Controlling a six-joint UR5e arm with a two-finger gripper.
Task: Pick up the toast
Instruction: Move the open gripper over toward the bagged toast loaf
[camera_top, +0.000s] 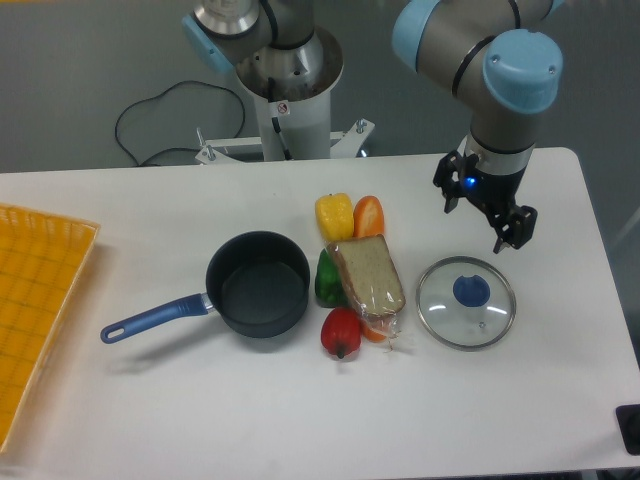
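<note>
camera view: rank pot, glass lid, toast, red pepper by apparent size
1. Pot, counting its blue handle.
2. Glass lid.
3. Toast.
4. Red pepper.
Pot bowl alone and lid look about alike.

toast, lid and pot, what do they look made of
Toast: tan bread with a darker crust, in clear crinkly plastic wrap that glints.
Lid: apparently clear glass, since the table shows through, with a shiny metal-looking rim and blue knob, probably plastic.
Pot: dark matte body, likely coated metal; glossy blue handle.
</note>
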